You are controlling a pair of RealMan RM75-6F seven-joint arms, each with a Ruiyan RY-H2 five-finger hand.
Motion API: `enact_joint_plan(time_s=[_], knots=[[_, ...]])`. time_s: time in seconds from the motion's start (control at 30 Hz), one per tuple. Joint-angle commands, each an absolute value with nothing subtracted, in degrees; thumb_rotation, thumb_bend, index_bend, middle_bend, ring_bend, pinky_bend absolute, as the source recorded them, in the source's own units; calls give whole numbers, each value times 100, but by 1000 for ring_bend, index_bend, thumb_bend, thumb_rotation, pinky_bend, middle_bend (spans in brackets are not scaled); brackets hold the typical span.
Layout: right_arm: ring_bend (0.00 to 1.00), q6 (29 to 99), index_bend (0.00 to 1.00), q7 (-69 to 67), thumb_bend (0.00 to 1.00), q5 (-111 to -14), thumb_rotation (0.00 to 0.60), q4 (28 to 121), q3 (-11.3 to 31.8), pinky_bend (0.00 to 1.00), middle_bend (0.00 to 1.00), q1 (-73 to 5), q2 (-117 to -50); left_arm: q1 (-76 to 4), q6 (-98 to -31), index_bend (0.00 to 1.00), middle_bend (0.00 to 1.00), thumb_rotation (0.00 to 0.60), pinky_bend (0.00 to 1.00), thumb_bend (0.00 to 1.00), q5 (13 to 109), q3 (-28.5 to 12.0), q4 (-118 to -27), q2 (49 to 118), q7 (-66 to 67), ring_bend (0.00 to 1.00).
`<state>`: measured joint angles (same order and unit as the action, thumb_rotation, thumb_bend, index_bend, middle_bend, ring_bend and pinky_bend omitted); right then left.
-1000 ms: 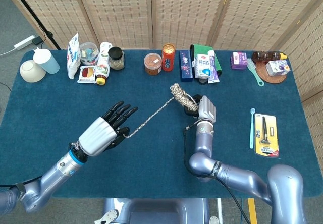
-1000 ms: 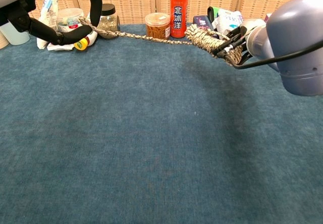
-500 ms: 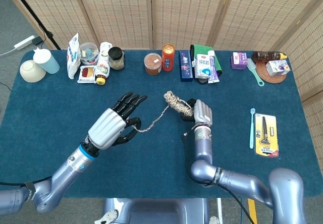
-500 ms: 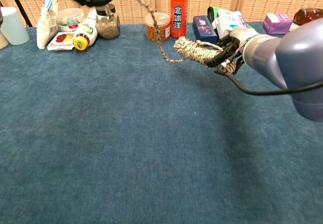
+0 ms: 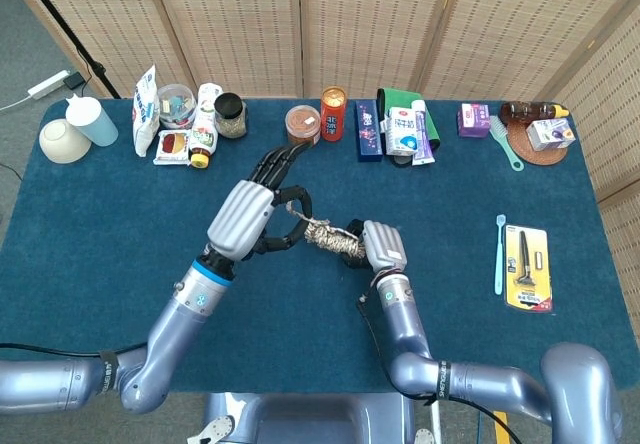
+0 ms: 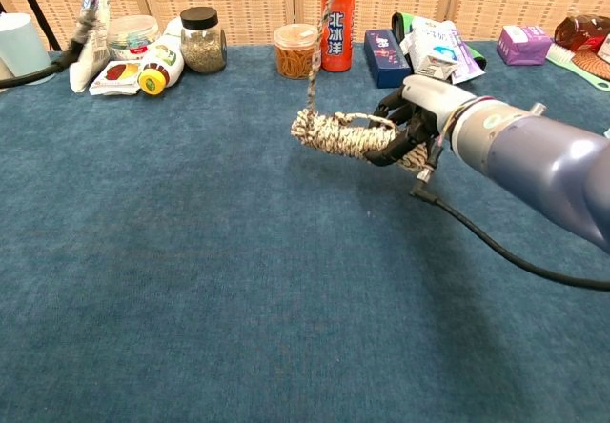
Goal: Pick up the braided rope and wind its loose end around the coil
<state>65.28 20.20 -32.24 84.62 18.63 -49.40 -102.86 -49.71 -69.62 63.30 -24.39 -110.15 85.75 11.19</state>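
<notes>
The braided rope coil (image 5: 330, 239) hangs above the middle of the blue table, lying roughly level. My right hand (image 5: 383, 248) grips its right end from the side; in the chest view the same right hand (image 6: 412, 123) wraps the coil (image 6: 343, 135). The loose end (image 6: 319, 42) rises steeply from the coil's left part and leaves the top of the chest view. In the head view this loose end (image 5: 297, 202) runs up into my left hand (image 5: 252, 214), which holds it just left of and above the coil, fingers stretched toward the back row.
Along the table's back edge stand a red can (image 5: 332, 113), an orange-lidded tub (image 5: 302, 125), a dark jar (image 5: 230, 115), snack bags (image 5: 147, 109) and cartons (image 5: 404, 131). A cup (image 5: 92, 120) and bowl (image 5: 62, 140) sit far left. A toothbrush (image 5: 499, 254) and a packaged tool (image 5: 526, 267) lie right.
My left hand has moved right and toward the back, up close to the coil, so the loose end now rises steeply. My right hand has carried the coil left and nearer.
</notes>
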Motion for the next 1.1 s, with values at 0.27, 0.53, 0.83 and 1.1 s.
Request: enact_joint_plan(time_s=[0.27, 0.53, 0.83, 1.1], knots=[[562, 5738, 773, 1421, 753, -3919, 600, 8804, 1711, 653, 660, -4641, -9890, -5684, -7220, 630, 0, 600, 0, 403, 5427, -3039, -10176, 9359, 1805, 0], [560, 4667, 773, 9, 753, -5322, 600, 9049, 1666, 639, 660, -4392, -9335, -5971, -7126, 630, 0, 600, 0, 403, 5210, -3118, -9500, 9712, 1849, 0], [555, 3912, 777, -2432, 754, -7011, 600, 9882, 1880, 635, 660, -4012, -8568, -6050, -6838, 630, 0, 600, 0, 403, 5027, -2947, -8402, 10131, 1527, 0], [555, 3851, 777, -3522, 754, -7310, 600, 10225, 2007, 635, 660, -3963, -8284, -5875, -6653, 630, 0, 600, 0, 403, 5011, -2682, -7875, 10297, 1287, 0]])
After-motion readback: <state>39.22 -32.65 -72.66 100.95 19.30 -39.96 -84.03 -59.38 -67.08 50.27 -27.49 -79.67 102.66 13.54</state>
